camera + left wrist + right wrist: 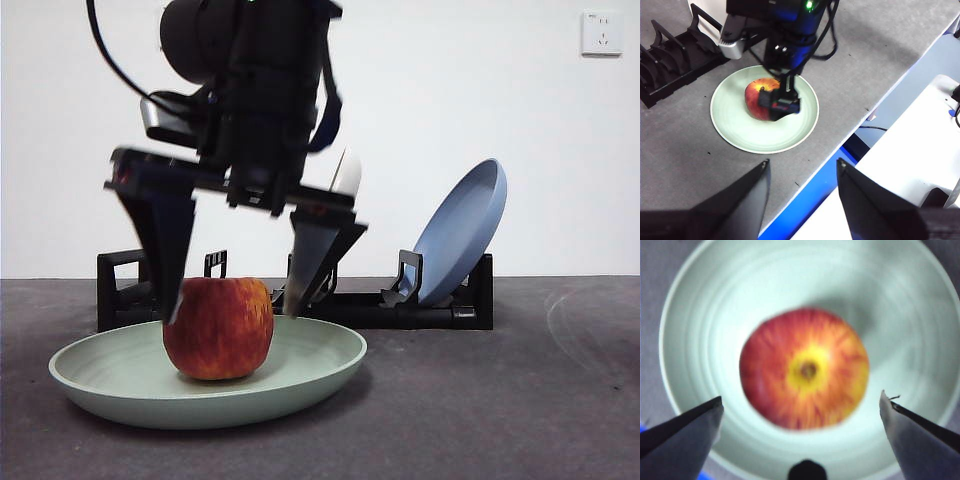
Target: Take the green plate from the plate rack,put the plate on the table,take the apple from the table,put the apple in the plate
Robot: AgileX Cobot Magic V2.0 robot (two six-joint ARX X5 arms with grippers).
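Observation:
The red and yellow apple (pixel 218 328) (pixel 804 374) (pixel 757 95) rests inside the green plate (pixel 320 370) (pixel 900 305) (pixel 740 130), which lies flat on the table (pixel 500 400) in front of the plate rack (pixel 400 305) (pixel 670 65). My right gripper (pixel 232 312) (pixel 801 397) hangs straight over the apple, open, one jaw on each side at the height of the apple's upper half and holding nothing. My left gripper (pixel 802 162) is open and empty, high up near the table's edge, well away from the plate.
A blue plate (pixel 460 230) leans in the rack's right end. A cream-white plate (pixel 346 172) shows partly behind the right arm. In the left wrist view the table's edge (pixel 860 115) runs close beside the green plate.

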